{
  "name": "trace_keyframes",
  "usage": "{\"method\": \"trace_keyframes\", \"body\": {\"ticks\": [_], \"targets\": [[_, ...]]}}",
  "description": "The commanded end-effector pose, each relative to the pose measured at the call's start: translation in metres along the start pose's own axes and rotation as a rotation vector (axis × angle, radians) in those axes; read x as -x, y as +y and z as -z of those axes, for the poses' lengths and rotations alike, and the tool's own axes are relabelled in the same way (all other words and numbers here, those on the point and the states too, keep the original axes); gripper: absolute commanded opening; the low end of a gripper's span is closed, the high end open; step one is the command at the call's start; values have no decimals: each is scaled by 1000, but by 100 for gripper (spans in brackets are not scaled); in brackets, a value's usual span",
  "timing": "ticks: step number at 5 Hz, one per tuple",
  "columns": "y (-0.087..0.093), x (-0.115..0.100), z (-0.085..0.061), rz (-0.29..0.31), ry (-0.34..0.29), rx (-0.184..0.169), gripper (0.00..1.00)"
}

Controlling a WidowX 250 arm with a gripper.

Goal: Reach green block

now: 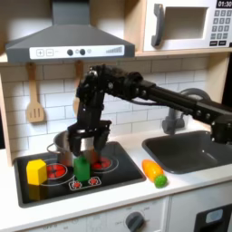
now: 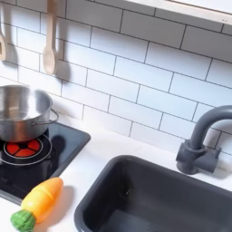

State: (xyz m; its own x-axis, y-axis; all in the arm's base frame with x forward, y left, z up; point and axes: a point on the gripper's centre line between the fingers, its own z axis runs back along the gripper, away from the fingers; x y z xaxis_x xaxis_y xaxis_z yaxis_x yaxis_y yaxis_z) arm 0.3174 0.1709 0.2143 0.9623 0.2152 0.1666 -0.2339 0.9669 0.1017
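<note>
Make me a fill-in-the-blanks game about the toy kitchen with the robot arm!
1. The gripper hangs right above the ____ block.
2. The yellow block stands on the ____.
3. The carrot toy lies between the stove and the ____.
4. Behind the blocks sits a steel ____.

Missing words: green; stove; sink; pot

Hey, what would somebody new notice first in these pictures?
Probably the black arm reaching across the toy kitchen, its hand hanging open just above the green block on the stovetop. Next, the yellow block on the first exterior view's left, and the orange carrot toy beside the sink.
</note>
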Motion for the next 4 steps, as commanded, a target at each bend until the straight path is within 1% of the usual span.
{"method": "trace_keyframes", "body": {"ticks": [1,2,4], "targets": [[-2,-7,18,7,25,6,100],[1,-8,26,15,34,15,100],[-5,-12,36,41,54,31,100]]}}
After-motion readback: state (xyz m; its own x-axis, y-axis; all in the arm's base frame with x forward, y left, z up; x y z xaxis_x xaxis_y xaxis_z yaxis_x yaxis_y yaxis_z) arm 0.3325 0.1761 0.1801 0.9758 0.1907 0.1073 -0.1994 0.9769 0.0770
